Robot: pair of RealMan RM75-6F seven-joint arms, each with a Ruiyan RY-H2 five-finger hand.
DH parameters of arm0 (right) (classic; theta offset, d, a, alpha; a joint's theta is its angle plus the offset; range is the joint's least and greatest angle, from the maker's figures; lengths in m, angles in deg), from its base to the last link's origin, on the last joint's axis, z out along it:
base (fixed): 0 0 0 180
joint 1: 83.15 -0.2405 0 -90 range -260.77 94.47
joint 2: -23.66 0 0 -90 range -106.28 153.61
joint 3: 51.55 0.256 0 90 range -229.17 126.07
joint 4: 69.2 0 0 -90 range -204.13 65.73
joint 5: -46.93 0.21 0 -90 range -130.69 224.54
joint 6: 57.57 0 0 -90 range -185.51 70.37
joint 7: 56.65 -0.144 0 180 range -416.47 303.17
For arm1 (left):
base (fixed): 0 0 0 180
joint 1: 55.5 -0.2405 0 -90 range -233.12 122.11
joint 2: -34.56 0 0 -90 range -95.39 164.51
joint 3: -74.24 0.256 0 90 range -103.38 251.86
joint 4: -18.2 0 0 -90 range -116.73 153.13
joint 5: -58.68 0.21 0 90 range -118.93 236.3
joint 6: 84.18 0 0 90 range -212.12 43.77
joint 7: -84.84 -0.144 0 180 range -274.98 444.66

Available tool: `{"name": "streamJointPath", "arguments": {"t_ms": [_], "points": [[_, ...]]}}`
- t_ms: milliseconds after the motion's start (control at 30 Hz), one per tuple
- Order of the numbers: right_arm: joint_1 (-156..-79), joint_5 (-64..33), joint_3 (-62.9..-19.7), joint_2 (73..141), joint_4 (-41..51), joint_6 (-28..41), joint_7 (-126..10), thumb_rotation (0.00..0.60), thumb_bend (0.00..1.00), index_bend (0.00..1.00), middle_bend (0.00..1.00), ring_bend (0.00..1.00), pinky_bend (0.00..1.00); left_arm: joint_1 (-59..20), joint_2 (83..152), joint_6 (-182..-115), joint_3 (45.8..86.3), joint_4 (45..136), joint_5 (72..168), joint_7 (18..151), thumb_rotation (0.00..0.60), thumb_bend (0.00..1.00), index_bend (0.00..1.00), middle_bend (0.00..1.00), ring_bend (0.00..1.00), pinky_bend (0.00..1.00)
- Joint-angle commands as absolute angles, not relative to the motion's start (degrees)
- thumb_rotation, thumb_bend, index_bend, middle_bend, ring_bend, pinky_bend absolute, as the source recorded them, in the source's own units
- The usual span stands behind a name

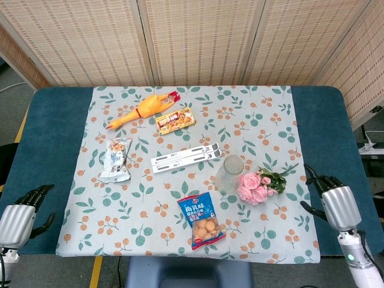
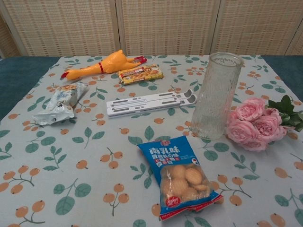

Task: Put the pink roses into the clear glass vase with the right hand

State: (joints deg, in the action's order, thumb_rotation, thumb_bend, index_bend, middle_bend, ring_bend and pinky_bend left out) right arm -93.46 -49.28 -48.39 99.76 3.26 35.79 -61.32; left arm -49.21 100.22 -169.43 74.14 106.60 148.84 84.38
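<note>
The pink roses lie on the floral cloth with their green leaves pointing right. Just left of them the clear glass vase stands upright, close beside the blooms. My right hand hovers at the table's right edge, over the blue border, well right of the roses, fingers apart and holding nothing. At the lower left corner my left hand hovers with fingers loosely spread and empty. Neither hand shows in the chest view.
A blue biscuit bag lies in front of the vase. A white folding stand, a silver snack packet, an orange snack pack and a rubber chicken sit further back.
</note>
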Motion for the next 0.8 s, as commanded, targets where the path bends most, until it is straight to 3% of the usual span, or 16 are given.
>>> {"name": "streamJointPath", "arguments": {"t_ms": [33,167,367,600,800], "points": [[-97.7,-46.1,-47.8,96.8,7.8,24.6,-56.1,0.600,0.01,0.04,0.73,0.77,0.80,-49.5,100.0,-170.4,74.0,107.0,149.0,84.5,0.600,0.37,0.15,0.21,0.25,0.44],[-103.9,-41.6,-47.3,90.7,16.2,9.8,-52.1,0.600,0.00,0.03,0.73,0.78,0.81,-49.8,100.1,-171.1,74.0,107.2,149.5,83.9,0.600,0.37,0.15,0.22,0.25,0.44],[-111.5,-32.0,-45.7,89.0,20.7,-7.3,-48.3,0.600,0.00,0.03,0.74,0.78,0.81,-49.8,100.0,-170.6,73.8,107.2,148.7,83.7,0.600,0.37,0.15,0.22,0.25,0.44],[-116.0,-26.0,-44.8,95.4,16.4,-12.0,-43.0,0.600,0.00,0.18,0.75,0.79,0.82,-50.0,99.9,-171.1,73.7,107.2,148.9,83.9,0.600,0.37,0.15,0.22,0.25,0.44],[-118.3,-22.9,-44.7,99.5,13.8,-14.3,-41.8,0.600,0.00,0.23,0.75,0.79,0.82,-50.0,99.8,-170.9,73.6,107.1,148.6,84.3,0.600,0.37,0.15,0.22,0.25,0.44]]}}
